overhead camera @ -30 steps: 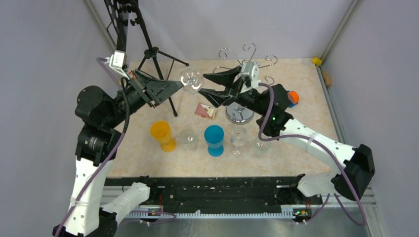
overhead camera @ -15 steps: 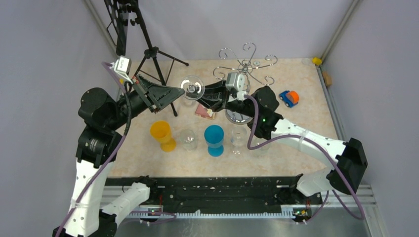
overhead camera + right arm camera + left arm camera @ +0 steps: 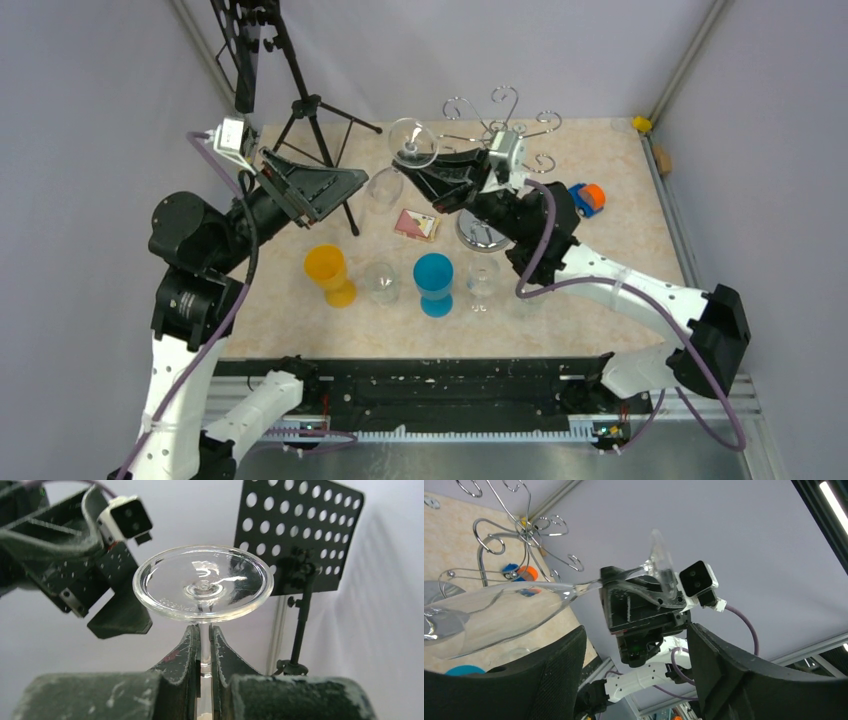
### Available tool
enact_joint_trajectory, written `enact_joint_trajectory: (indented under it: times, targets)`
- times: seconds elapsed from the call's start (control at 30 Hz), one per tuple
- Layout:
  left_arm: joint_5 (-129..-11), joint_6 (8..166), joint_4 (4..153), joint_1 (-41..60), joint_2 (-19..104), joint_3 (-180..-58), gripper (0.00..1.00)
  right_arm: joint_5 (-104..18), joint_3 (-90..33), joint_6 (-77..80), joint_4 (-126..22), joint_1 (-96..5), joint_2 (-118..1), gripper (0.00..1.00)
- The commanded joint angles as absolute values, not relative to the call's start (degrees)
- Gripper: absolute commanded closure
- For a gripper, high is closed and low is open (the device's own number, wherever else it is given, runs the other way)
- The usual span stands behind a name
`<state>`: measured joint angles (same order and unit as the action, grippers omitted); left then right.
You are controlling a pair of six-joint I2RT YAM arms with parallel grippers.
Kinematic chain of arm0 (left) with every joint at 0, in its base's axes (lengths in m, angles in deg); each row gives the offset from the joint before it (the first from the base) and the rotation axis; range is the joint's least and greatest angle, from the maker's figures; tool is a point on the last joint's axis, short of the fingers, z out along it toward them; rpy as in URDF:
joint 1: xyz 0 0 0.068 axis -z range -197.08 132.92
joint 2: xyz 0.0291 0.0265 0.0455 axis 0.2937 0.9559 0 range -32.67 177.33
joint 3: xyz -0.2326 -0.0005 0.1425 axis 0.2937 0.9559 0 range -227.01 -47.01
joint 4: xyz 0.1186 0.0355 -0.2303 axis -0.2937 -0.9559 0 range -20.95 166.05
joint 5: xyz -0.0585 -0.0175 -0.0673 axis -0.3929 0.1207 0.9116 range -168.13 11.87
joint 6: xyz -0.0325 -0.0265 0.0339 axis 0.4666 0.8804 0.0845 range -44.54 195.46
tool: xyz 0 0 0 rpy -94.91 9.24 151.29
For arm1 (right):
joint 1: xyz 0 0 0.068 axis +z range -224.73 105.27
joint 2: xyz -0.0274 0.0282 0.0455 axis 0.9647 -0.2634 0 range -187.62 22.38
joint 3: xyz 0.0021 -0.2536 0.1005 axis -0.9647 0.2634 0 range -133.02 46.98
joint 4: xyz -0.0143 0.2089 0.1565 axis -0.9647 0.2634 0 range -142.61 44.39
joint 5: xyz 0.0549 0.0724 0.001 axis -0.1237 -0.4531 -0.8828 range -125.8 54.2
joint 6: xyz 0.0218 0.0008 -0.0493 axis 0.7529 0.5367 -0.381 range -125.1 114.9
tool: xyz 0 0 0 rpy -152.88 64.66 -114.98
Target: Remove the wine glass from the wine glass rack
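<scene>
Clamping wine glass (image 3: 202,585) stem | right claw (image 3: 205,632) | left claw (image 3: 352,190) spread, beside bowl

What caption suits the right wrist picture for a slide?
Right gripper shut on the wine glass stem just below its foot, open left gripper nearby.
</scene>
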<state>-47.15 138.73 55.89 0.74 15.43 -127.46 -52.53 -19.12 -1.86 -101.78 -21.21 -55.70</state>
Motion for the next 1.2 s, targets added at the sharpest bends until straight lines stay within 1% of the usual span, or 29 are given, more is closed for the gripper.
enact_joint_trajectory:
  times: [0.0,0.23,0.3,0.37,0.47,0.53,0.67,0.77,0.93,1.17]
  targets:
    - [-50.01,136.45,61.72,0.59,14.00,-125.78,0.23,-43.80,-18.06,2.76,-112.15,-20.93,-49.38,1.00]
    - [-53.12,132.90,63.96,0.59,14.30,-122.80,0.22,-30.99,-14.62,14.95,-122.93,-20.88,-45.65,1.00]
    - [-53.36,133.06,64.91,0.58,14.62,-122.36,0.22,-28.40,-14.31,19.12,-123.79,-20.85,-45.12,1.00]
    - [-51.96,134.31,67.03,0.58,15.30,-122.17,0.26,-26.38,-14.28,23.14,-124.11,-20.87,-44.99,1.00]
    - [-48.30,137.65,71.11,0.59,16.75,-122.49,0.45,-24.69,-14.25,27.22,-124.64,-20.87,-45.10,1.00]
    - [-46.72,139.23,74.00,0.59,17.31,-122.59,0.51,-24.16,-14.25,27.82,-124.40,-20.90,-45.21,1.00]
    - [-45.27,140.50,75.31,0.59,17.66,-123.43,0.54,-22.86,-14.15,28.30,-124.42,-20.92,-45.35,1.00]
    - [-42.03,144.09,79.80,0.58,18.40,-122.78,0.55,-22.79,-14.36,29.11,-124.72,-20.93,-46.04,1.00]
    - [-38.80,149.93,86.49,0.59,19.54,-122.54,0.61,-22.31,-14.20,29.65,-125.55,-20.89,-46.84,1.00]
    - [-37.18,151.96,88.99,0.59,21.22,-123.55,0.63,-22.25,-13.76,31.61,-126.55,-20.94,-47.72,1.00]
